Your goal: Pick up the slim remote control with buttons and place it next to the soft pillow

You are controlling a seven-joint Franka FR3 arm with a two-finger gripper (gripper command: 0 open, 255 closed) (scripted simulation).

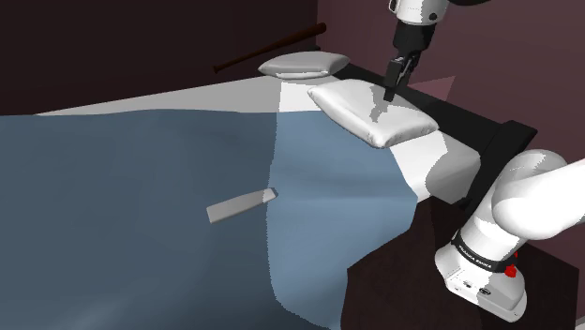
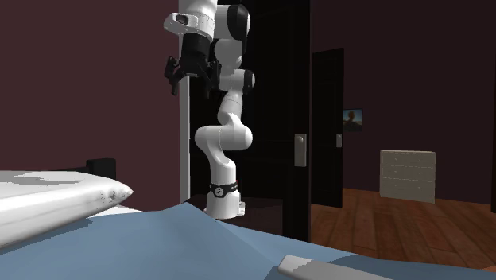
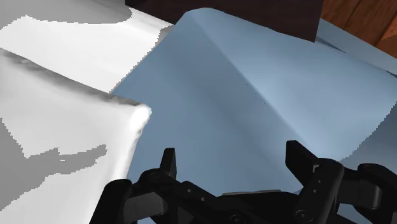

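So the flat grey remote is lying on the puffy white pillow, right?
Not quite. The flat grey remote is lying on the blue blanket, away from the puffy white pillow, as the shoulder view shows.

The pincer [image 3: 231, 153] hangs over the blue blanket [image 3: 254, 89], its two black fingers standing apart. A white pillow [image 3: 63, 140] has its corner just beside one finger. Wooden floor [image 3: 362, 19] shows beyond the blanket's far edge.

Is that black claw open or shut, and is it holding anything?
Open and empty: in the wrist view the gripper shows its fingers apart, only blue blanket between them. The grey remote lies on the blanket.
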